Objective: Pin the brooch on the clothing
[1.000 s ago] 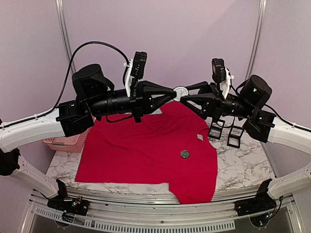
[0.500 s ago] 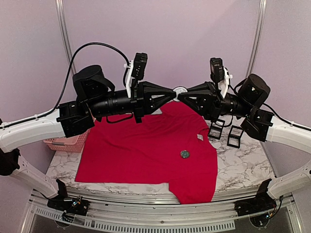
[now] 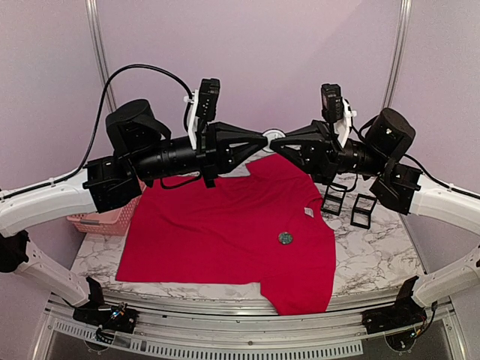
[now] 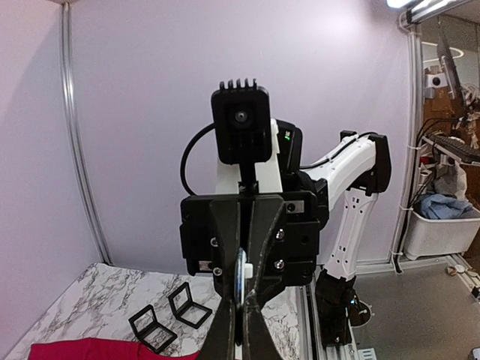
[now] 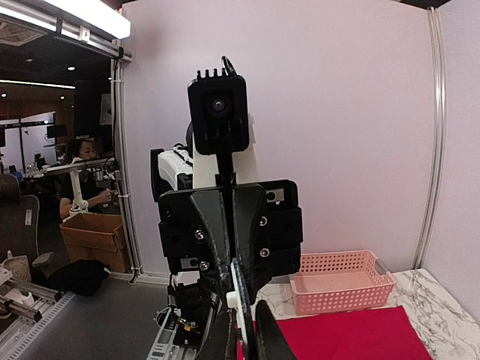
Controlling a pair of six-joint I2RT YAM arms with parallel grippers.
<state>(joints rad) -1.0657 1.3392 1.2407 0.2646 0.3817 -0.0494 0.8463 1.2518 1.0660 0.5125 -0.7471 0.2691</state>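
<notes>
Both arms are raised over the counter [image 3: 379,259] and face each other, tips meeting in mid-air above the far edge of the T-shirt [image 3: 225,232]. Left end effector [image 3: 261,139]: fingers closed to a narrow gap, clamped on a small round, white-edged brooch [image 3: 274,136]. Right end effector [image 3: 283,142]: fingers slightly apart and opening, at the same brooch from the opposite side. The left wrist view shows the brooch [image 4: 240,271] edge-on as a thin disc pinched where the two sets of fingers meet. The right wrist view shows only a white sliver of it [image 5: 235,298] between the fingers. The brooch is held clear of the fabric, not touching it. The red T-shirt lies flat on the marble-patterned counter with its white neck label [image 3: 308,212] to the right. A small dark round badge [image 3: 285,238] rests on the shirt just below the label. A pink basket [image 3: 101,220] sits at the shirt's left edge. Two black frames [image 3: 347,206] stand right of the collar.
</notes>
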